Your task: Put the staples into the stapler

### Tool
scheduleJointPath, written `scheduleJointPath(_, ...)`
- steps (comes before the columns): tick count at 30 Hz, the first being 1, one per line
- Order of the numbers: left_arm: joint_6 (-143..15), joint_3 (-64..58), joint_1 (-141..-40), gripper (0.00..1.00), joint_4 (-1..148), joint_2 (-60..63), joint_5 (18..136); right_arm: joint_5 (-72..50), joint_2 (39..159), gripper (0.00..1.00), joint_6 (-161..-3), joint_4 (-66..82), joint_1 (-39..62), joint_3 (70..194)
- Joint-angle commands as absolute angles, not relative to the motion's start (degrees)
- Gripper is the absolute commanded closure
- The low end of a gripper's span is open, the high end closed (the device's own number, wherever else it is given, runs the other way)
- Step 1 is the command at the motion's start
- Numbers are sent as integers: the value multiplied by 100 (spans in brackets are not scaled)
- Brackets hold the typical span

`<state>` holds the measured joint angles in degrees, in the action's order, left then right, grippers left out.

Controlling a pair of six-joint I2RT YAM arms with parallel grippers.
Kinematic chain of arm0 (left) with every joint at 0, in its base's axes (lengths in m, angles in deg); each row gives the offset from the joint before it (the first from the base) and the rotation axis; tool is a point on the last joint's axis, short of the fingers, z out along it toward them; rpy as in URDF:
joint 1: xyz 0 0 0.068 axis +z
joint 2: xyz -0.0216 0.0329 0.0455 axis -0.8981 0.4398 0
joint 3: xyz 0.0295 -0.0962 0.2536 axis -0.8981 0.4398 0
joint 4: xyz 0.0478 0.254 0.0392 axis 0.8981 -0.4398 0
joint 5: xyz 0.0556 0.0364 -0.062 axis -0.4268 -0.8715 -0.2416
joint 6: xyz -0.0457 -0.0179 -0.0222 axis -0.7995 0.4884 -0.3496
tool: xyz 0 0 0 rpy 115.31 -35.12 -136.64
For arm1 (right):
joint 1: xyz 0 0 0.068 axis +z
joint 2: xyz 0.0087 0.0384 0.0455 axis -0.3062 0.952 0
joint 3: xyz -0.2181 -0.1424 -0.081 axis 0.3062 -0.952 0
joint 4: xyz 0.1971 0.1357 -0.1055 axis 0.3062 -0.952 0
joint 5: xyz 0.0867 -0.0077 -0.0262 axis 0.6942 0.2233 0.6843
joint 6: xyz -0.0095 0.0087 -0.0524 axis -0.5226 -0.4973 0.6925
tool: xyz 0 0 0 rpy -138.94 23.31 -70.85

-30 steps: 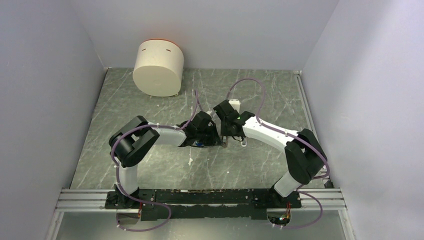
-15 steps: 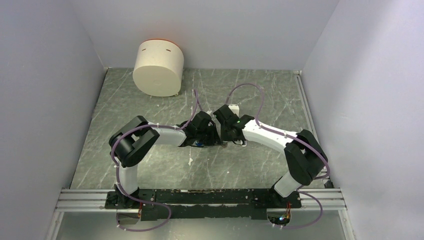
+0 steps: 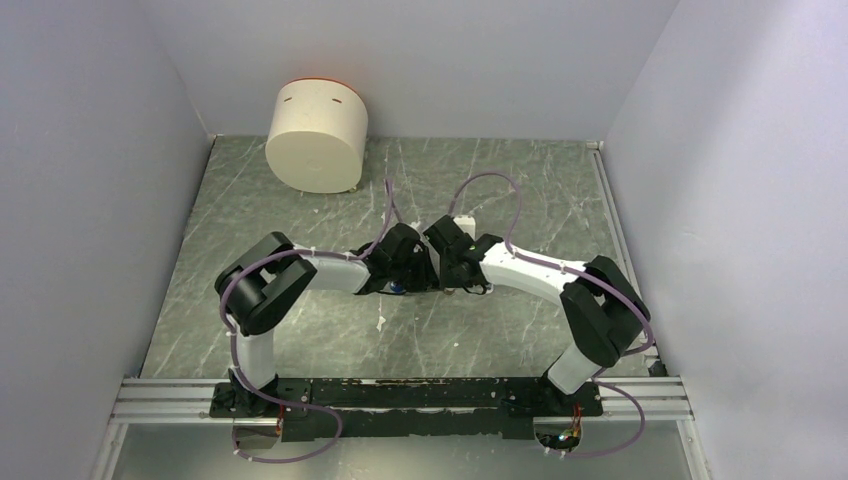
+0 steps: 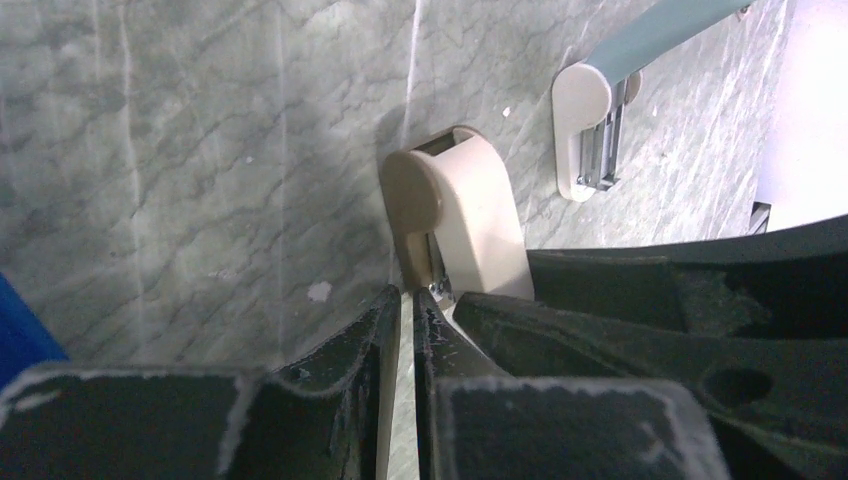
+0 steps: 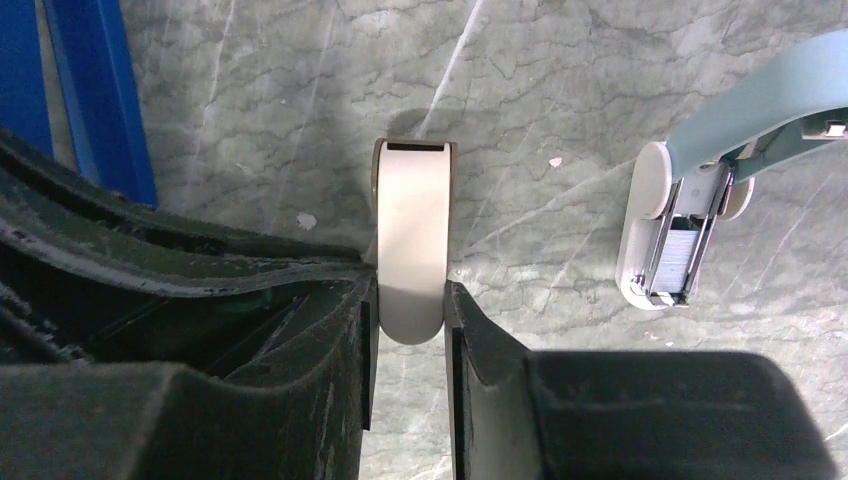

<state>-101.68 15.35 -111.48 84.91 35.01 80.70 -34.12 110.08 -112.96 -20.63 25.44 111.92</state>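
Observation:
My right gripper (image 5: 408, 290) is shut on a small tan oblong piece (image 5: 412, 215) that stands on the marbled table, one finger on each side of its near end. My left gripper (image 4: 408, 295) has its jaws almost together, with only a thin slit between them. Its tips rest against the base of the same tan piece (image 4: 470, 220). I cannot tell whether anything thin sits in the slit. A bright blue object (image 5: 100, 100) shows beyond the left fingers, and also at the left wrist view's edge (image 4: 20, 335). The red staple box and the staple block are out of view.
A pale-blue oblong piece (image 5: 670, 230), hinged open with a silver channel inside, lies to the right of the tan piece; it also shows in the left wrist view (image 4: 590, 130). A large cream cylinder (image 3: 318, 135) stands at the back left. Walls enclose the table.
My right gripper has moved lower and slightly toward the near side; the two now meet at mid-table. The left arm has barely moved.

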Motion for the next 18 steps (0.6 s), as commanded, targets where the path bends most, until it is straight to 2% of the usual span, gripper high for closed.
scheduleJointPath(1, -10137, 1832, -11093, 84, 8409, 3267, 7911, -3453, 11284, 83, -11404, -1919, 2588, 10980)
scheduleJointPath(13, -10135, 1956, -11091, 83, 8370, 2737, 7758, -3626, 11584, 83, -11500, -1891, 2628, 10902)
scheduleJointPath(18, -10008, 1852, -11090, 80, 8287, 2655, 7901, -3670, 11327, 78, -11513, -2012, 2623, 11249)
